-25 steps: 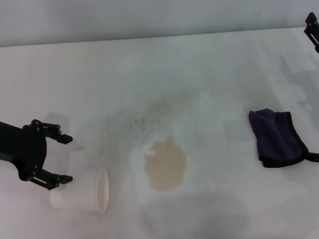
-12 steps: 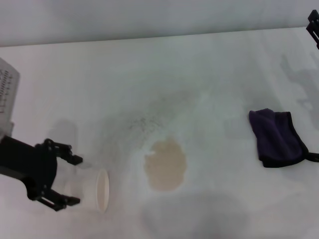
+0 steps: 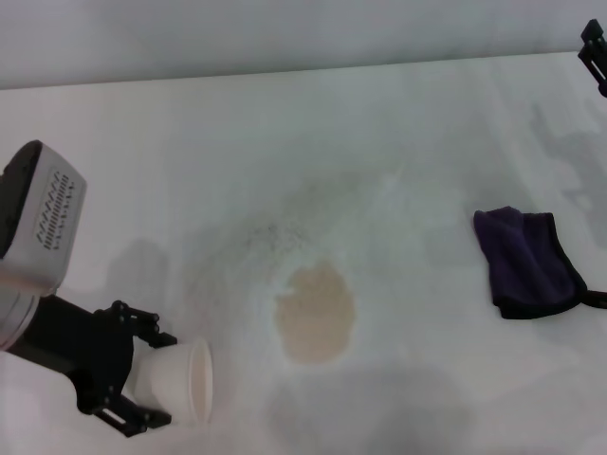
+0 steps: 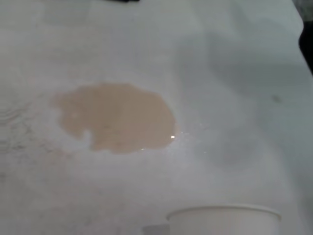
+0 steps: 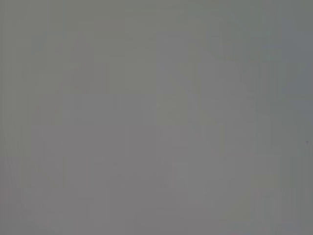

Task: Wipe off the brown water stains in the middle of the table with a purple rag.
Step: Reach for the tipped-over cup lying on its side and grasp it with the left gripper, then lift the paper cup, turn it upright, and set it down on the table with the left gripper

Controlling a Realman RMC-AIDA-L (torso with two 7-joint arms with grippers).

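— Lowering my open left tool (image 3: 147,377) round the tipped white paper cup (image 3: 180,381), which it flanked a second ago.

— And the wiping?

— Unstarted: tan-brown oval stain (image 3: 315,313) mid-tabletop (image 3: 398,142), dark purple cloth rag (image 3: 527,263) untouched rightward; right tool (image 3: 595,55) parked, its grip unreadable.

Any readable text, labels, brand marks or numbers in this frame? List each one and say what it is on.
None can be read.
Cup: plain white, no print.
Purple rag: no tag or lettering.
Left arm housing: only rows of vent slots, no characters.
Table: the stain and grey smudges, no signs.
Right wrist view: blank grey.
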